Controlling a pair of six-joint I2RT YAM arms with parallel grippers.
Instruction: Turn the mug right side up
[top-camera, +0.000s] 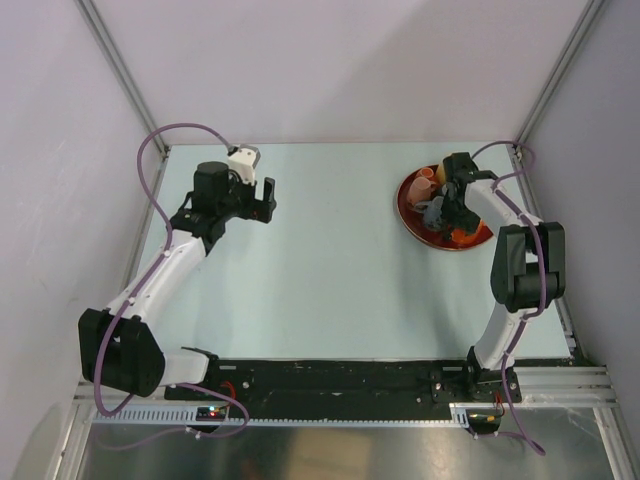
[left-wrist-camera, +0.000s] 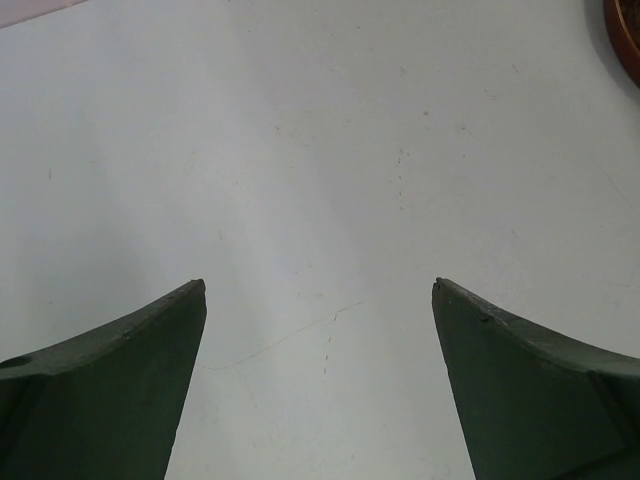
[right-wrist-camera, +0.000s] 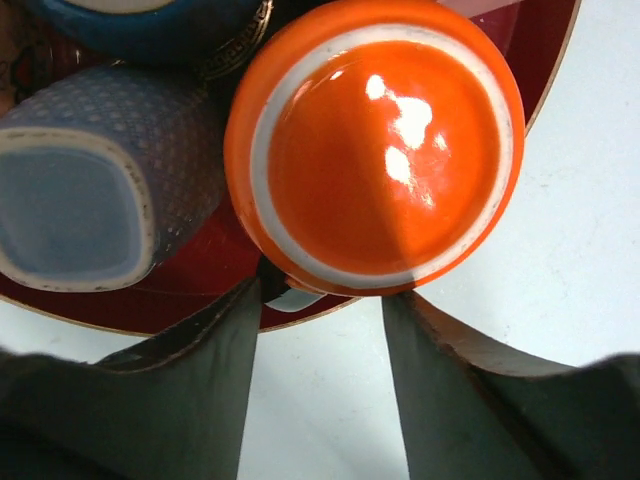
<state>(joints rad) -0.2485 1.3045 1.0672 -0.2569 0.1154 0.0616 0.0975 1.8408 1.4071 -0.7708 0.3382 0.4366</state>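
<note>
Currently the right gripper (right-wrist-camera: 322, 295) and left gripper (left-wrist-camera: 318, 285) stand spread. Probable risk: the inverted glossy orange ceramic mug (right-wrist-camera: 385, 150) slips on its glaze, striking the adjacent blue patterned cup (right-wrist-camera: 110, 120).

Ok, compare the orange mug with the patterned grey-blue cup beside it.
The orange mug has a round base, while the grey-blue cup has a squarish one. The mug is plain and glossy, and the cup carries a fine pattern. The mug sits directly ahead of the right gripper, with the cup off to one side. Both sit on the red plate, bases towards the wrist camera.
</note>
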